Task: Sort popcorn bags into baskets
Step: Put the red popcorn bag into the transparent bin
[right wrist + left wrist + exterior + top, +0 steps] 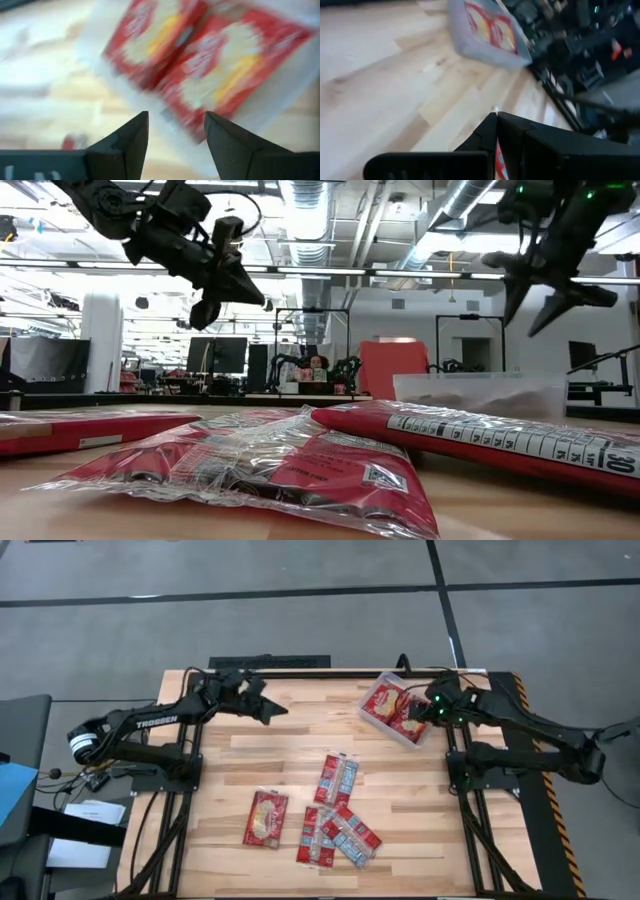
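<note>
Popcorn bags lie in two places: two red packets with yellow ovals (392, 706) rest side by side inside the clear basket (420, 737) at the table's far right, while a single yellow-oval packet (266, 817) and a cluster of blue-and-white-panelled packets (336, 814) lie on the near middle of the wooden table (250, 755). Right gripper (432, 708) hangs above the basket, fingers spread and holding nothing. Left gripper (276, 709) hovers over the far left of the table, fingers closed together and empty.
</note>
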You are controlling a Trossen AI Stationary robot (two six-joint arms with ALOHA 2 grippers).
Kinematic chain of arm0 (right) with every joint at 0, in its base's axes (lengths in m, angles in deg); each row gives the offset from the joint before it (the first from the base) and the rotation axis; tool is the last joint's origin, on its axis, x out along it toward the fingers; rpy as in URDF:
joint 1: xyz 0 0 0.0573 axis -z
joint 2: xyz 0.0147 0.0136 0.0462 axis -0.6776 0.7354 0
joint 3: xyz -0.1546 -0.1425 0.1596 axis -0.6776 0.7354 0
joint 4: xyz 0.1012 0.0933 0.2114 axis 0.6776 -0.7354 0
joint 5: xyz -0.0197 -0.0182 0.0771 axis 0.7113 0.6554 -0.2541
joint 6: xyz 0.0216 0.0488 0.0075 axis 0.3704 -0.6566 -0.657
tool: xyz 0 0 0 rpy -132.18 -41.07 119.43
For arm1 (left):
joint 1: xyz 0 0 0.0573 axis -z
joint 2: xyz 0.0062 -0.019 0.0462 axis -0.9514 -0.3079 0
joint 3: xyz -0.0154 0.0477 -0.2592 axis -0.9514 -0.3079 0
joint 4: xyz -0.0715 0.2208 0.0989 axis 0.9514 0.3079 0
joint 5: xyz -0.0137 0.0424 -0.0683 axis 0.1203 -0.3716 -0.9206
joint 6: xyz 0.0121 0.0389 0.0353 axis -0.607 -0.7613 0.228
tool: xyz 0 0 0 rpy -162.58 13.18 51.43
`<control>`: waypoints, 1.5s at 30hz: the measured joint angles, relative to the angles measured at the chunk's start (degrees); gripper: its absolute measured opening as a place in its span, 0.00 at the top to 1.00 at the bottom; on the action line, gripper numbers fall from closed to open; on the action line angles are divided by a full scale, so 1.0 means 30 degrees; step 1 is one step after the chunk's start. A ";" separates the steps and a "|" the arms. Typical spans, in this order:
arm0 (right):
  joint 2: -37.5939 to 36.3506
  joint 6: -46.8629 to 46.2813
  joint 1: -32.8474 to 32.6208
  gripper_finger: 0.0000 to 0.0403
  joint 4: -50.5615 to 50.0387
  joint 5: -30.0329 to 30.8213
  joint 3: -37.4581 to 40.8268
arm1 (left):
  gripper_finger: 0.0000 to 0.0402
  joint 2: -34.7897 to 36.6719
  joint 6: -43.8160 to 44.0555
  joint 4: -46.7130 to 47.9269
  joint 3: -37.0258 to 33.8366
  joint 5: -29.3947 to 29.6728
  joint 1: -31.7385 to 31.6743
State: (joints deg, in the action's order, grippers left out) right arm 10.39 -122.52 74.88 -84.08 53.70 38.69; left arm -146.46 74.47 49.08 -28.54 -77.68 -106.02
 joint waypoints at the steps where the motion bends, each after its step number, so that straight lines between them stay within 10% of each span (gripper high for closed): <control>1: 0.0000 -0.0329 -0.0738 0.47 0.0218 -0.0122 -0.0018 | 1.00 -0.0251 -0.0024 0.0008 0.0003 -0.0103 0.0310; 10: 0.1218 -0.4217 -0.4670 0.63 -0.1968 0.4330 -0.0040 | 1.00 -0.4467 0.1581 -0.2263 -0.0012 -0.0174 0.3015; 34: 0.9796 0.2416 0.0220 0.82 -0.1715 0.4661 -0.0033 | 1.00 -0.8238 0.4350 -0.6656 0.0505 -0.2004 0.3409; 45: 0.8940 0.2585 0.0306 0.82 -0.3170 0.4691 -0.1221 | 1.00 -0.8238 0.4343 -0.6655 0.0505 -0.2077 0.3409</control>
State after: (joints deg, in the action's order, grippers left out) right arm 37.21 -114.76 75.80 -93.59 67.77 35.03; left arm -171.18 87.50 29.11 -27.02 -83.91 -95.79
